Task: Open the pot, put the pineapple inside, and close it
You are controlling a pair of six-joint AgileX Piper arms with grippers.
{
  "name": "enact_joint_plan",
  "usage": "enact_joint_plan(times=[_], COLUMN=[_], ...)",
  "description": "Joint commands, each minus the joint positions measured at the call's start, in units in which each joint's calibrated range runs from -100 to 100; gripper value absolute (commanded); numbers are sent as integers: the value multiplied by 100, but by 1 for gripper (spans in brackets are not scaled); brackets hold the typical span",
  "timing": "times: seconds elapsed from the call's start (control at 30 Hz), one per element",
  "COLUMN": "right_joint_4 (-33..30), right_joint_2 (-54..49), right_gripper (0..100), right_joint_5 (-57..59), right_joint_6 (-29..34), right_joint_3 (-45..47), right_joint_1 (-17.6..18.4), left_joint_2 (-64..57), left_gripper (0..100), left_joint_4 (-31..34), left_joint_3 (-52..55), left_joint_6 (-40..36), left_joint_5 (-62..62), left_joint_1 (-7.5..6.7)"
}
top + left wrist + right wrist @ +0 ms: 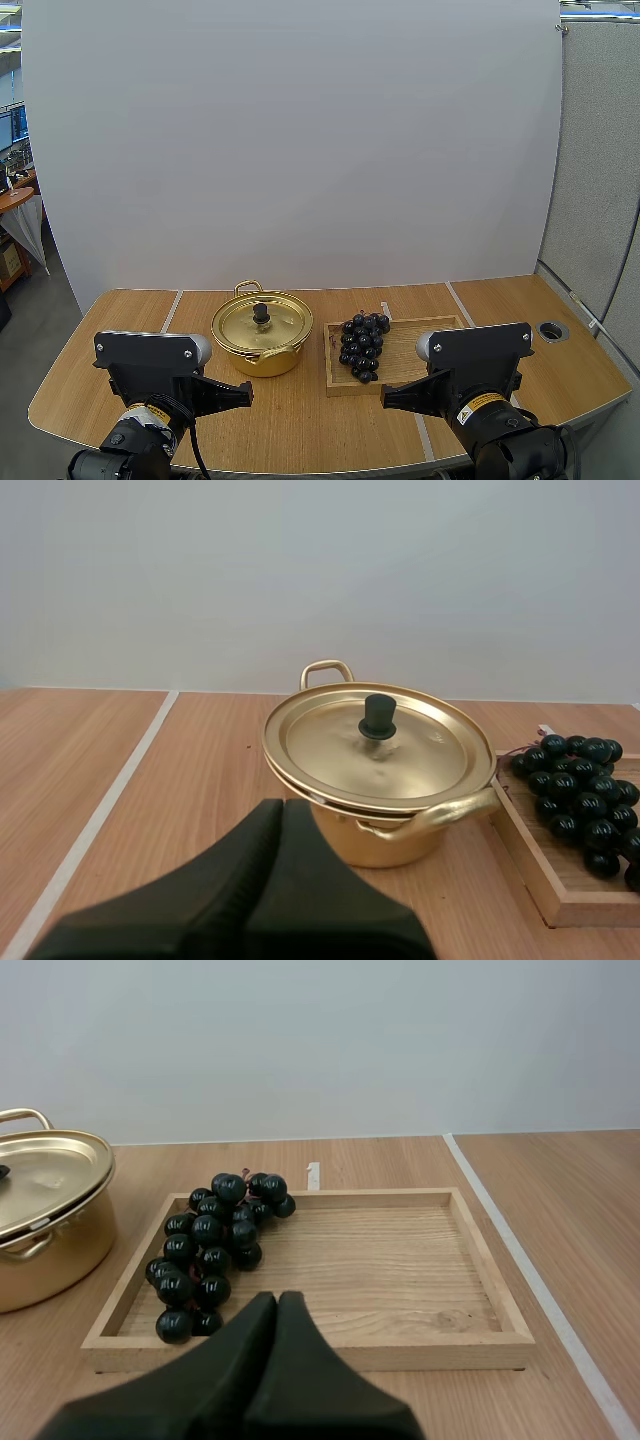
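Both arms parked at the near edge of the table, 6 o'clock side. Left gripper has its fingers pressed together into one dark wedge, holding nothing, nose aimed at the pot. Right gripper same story, fingers together, empty, facing the wooden tray.

Pot sits mid-table w/ the lid on, black knob up top. From the left wrist the lid looks a bit skewed on the rim, edge overhanging toward the near handle.

No pineapple in sight; the fruit on show is a bunch of dark grapes, lying in the tray's left part, at 3 o'clock from the pot, just beside it. The grapes aren't the task's thing: that's the pineapple, most likely in the pot, out of sight w/ the lid shut.

Step in hand, my read: pineapple most likely in, lid back on, so the job looks done. No next move called for, both arms at rest
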Motion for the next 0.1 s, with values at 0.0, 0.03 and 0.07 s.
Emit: enact_joint_plan(times=[0.0,0.03,0.07], right_joint_4=[-17,-17,-17], right_joint_2=[-39,-39,-39], right_gripper=[0,0,0], right_joint_5=[-51,-51,-51], right_joint_6=[-37,-37,-37], right_joint_3=[1,1,1], right_joint_1=[-20,-20,-20], left_joint_2=[-17,-17,-17], left_gripper=[0,0,0], left_joint_4=[21,21,21], left_joint_3=[6,6,6], left_joint_6=[-53,-53,-53], left_joint_5=[15,15,15], left_joint_1=[4,4,4])
